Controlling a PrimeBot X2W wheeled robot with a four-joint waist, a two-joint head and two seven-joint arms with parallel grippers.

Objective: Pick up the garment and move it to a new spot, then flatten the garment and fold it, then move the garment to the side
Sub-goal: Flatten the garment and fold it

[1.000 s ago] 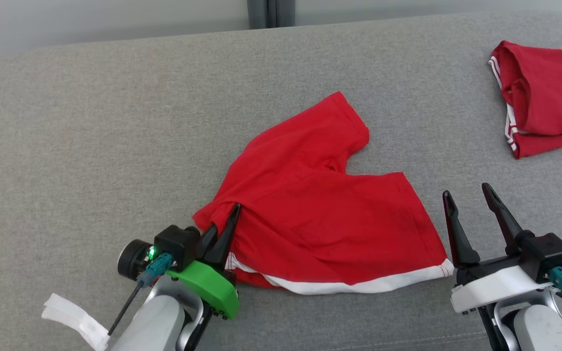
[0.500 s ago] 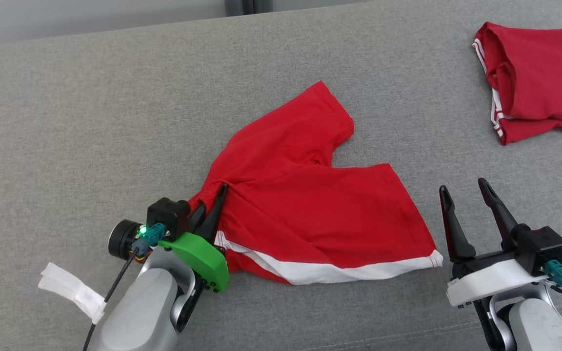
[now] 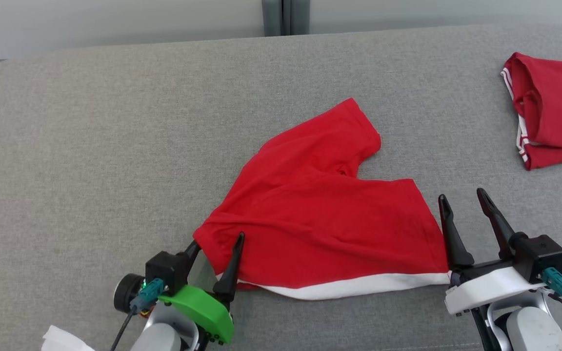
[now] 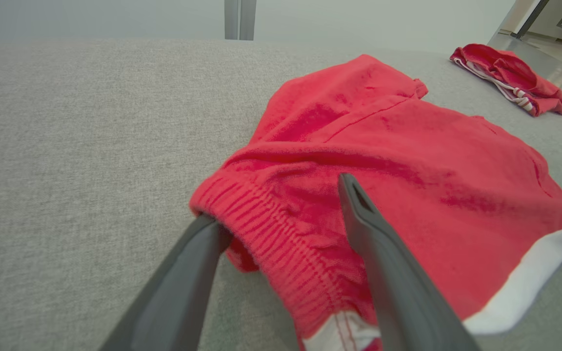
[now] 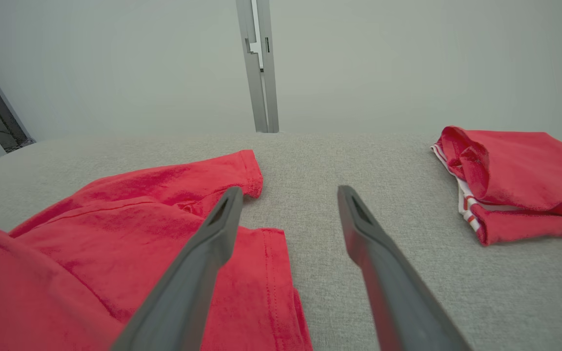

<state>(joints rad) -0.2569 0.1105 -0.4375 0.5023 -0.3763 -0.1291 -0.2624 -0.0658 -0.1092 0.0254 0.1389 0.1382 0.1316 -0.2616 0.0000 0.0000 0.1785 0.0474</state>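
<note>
Red shorts (image 3: 325, 219) lie spread on the grey couch (image 3: 115, 146), white band (image 3: 359, 287) toward the robot. The left claw (image 3: 218, 239) stands wide astride their ribbed corner (image 4: 261, 229), and the right claw (image 3: 461, 195) is wide and empty just beside the band's other end. Flattening seems the step in hand: next, the left claw should draw back from the cloth and the right stay open.

You have two red garments on one grey upholstered surface (image 3: 90, 146): one spread garment (image 3: 320, 214) near the middle of its front edge, and one bundled garment (image 3: 554, 112) at its right edge. You also have two grippers, the left gripper (image 3: 217, 240) and the right gripper (image 3: 461, 194), with two dark fingers each.
</note>
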